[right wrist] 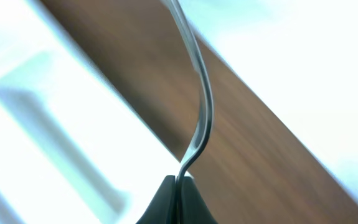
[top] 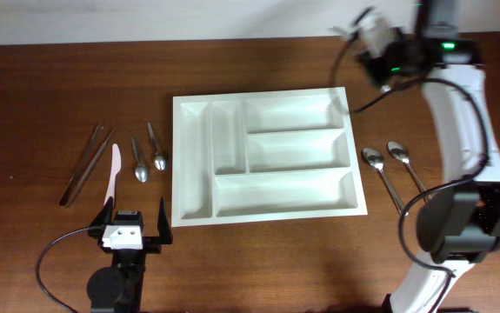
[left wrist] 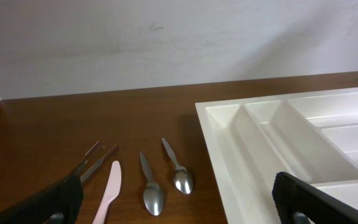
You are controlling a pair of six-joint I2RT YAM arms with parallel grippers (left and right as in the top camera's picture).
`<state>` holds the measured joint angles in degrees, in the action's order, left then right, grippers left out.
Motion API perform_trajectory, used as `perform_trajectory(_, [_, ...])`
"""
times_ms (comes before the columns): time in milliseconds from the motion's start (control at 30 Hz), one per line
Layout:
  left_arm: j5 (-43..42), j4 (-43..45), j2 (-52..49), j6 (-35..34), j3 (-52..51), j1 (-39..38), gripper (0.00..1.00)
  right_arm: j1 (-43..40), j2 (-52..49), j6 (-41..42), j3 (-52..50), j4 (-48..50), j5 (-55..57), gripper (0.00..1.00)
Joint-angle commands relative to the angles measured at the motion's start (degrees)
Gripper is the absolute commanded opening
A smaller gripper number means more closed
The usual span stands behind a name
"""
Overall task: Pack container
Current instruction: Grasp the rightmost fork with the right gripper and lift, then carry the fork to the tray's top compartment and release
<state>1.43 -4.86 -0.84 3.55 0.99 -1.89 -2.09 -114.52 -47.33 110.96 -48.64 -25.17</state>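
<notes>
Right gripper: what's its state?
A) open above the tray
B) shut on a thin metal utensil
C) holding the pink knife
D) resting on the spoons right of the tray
B. In the right wrist view, the right gripper has its jaws closed on the end of a thin, curved metal utensil, while the knife lies on the table left of the tray.

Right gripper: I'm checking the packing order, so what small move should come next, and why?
Probably lower the right gripper inward over the cutlery tray, toward its far right compartment. It is shut on a slim metal utensil near the tray's far corner, and every compartment looks empty.
</notes>
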Motion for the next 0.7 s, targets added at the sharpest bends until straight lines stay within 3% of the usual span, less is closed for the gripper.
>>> perform_trajectory(0, [-0.6, 0.2, 0.4, -0.3, -0.5, 0.3, 0.99, 6.6, 0.7, -18.3, 0.6, -3.1, -2.5, 0.04])
perform_trajectory(100, [-0.6, 0.2, 0.4, -0.3, -0.5, 0.3, 0.99, 11.1, 0.3, -23.0, 0.5, -4.1, 0.1, 0.04])
perform_trajectory(300, [-0.6, 0.2, 0.4, -0.3, -0.5, 0.3, 0.99, 16.0, -2.5, -24.5, -0.1, -4.3, 6.7, 0.04])
perform_trajectory(667, [-0.6, 0.2, 0.4, -0.3, -0.5, 0.3, 0.99, 15.8, -12.9, -22.5, -0.2, -4.0, 10.9, 0.04])
